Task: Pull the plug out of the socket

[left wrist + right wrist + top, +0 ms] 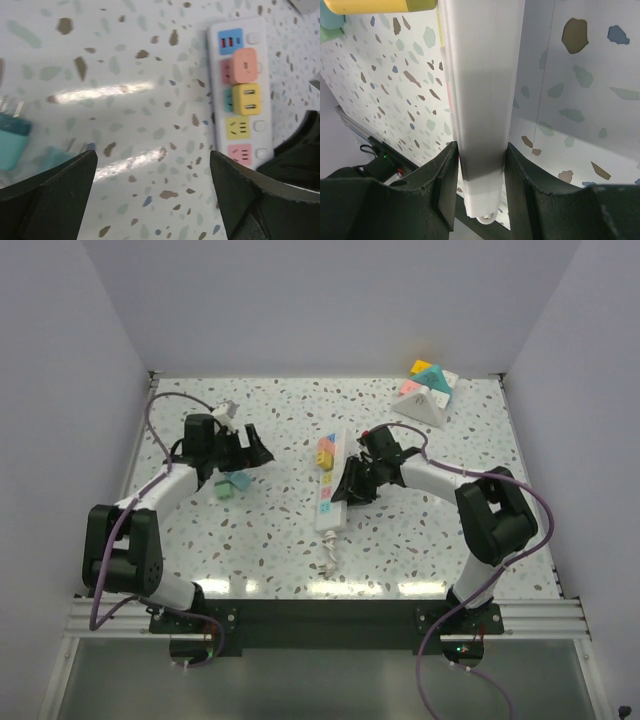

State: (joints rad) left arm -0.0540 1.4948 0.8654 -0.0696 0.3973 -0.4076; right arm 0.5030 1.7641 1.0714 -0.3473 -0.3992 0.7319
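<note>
Strip [327,508] lies mid table [280,540], running near to far. Two plugs [325,453] sit on its far half, one behind the other. My right claw [480,190] straddles its near half. Loose plug [233,485] lies left of the strip, just before my left claw [258,450]. Toy [428,392] stands far right.

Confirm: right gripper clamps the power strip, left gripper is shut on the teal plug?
No: the left gripper is open, the teal plug lying loose on the table, as the left wrist view shows. The right gripper does clamp the power strip.
</note>
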